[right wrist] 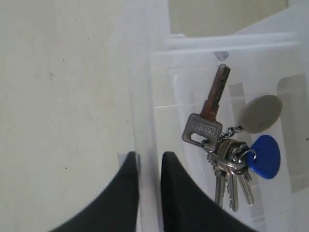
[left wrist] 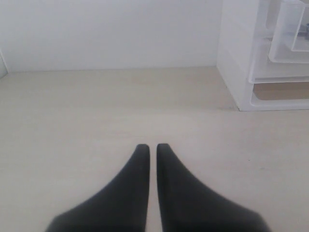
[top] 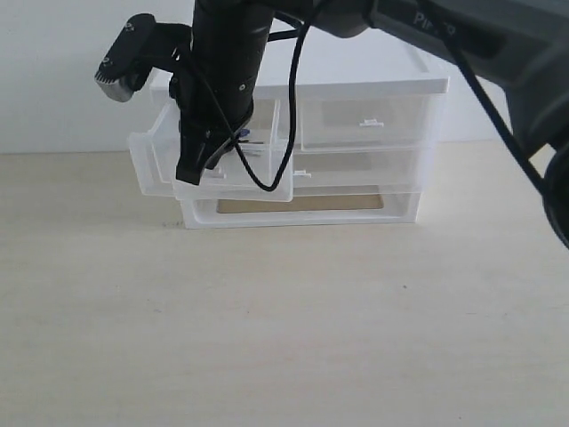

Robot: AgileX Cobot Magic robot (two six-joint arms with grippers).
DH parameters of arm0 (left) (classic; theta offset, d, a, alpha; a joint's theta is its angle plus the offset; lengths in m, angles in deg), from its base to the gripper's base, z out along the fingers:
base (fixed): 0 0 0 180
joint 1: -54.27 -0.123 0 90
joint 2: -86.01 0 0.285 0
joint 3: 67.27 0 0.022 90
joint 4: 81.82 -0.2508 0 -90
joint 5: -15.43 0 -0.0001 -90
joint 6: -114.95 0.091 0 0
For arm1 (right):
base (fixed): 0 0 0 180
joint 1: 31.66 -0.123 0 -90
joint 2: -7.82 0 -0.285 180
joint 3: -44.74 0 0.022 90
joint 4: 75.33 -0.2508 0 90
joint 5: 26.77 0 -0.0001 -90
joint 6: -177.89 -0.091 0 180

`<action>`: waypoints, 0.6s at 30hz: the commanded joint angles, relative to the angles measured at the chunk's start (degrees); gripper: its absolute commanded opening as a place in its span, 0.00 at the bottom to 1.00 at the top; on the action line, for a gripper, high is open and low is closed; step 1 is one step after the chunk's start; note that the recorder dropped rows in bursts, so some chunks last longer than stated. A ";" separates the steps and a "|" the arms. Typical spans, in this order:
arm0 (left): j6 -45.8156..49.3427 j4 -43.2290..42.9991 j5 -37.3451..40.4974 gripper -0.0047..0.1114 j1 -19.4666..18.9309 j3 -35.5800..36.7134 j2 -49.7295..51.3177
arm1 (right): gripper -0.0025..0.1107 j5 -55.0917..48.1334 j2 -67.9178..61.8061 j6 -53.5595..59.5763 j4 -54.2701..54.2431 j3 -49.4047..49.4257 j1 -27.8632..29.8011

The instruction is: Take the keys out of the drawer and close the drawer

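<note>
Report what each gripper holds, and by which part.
The right gripper pinches the drawer by its clear front wall. The keys lie loose inside it. The left gripper holds nothing.

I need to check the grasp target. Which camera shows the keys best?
The right wrist view: the keys lie unobstructed inside the drawer, blue fob clear. The exterior view shows only a blue glimpse behind the arm; the left wrist view shows none clearly.
</note>
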 commanded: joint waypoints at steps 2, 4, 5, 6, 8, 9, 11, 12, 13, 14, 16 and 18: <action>-0.08 -0.09 -0.22 0.08 -0.14 0.21 -0.17 | 0.02 -0.89 3.42 -2.34 -1.34 -0.03 -0.01; -0.08 -0.09 -0.22 0.08 -0.14 0.21 -0.17 | 0.02 -0.89 3.56 -2.32 -3.14 -0.03 -0.01; -0.08 -0.09 -0.22 0.08 -0.14 0.21 -0.17 | 0.02 -0.89 3.56 -2.32 -4.02 -0.03 -0.01; -0.08 -0.09 -0.22 0.08 -0.14 0.21 -0.17 | 0.02 -0.89 3.56 -2.21 -4.65 -0.03 -0.01; -0.08 -0.09 -0.22 0.08 -0.14 0.21 -0.17 | 0.02 -0.89 3.56 -2.21 -6.36 0.38 -0.01; -0.08 -0.09 -0.22 0.08 -0.14 0.21 -0.17 | 0.02 -0.89 3.56 -2.09 -7.46 1.02 -0.01; -0.08 -0.09 -0.22 0.08 -0.14 0.21 -0.17 | 0.02 -0.89 3.56 -1.14 -7.76 2.71 -0.01; -0.08 -0.09 -0.22 0.08 -0.14 0.21 -0.17 | 0.02 -0.89 3.56 -0.27 -7.50 3.89 -0.01; -0.08 -0.09 -0.22 0.08 -0.14 0.21 -0.17 | 0.02 -0.89 3.56 0.62 -6.98 5.03 -0.01; -0.08 -0.09 -0.22 0.08 -0.14 0.21 -0.17 | 0.02 -0.89 3.56 0.88 -6.14 5.77 -0.01; -0.08 -0.09 -0.22 0.08 -0.14 0.21 -0.17 | 0.02 -0.89 3.56 0.88 -3.52 6.94 -0.01; -0.08 -0.09 -0.22 0.08 -0.14 0.21 -0.17 | 0.02 -0.89 3.56 0.72 -1.97 7.21 -0.01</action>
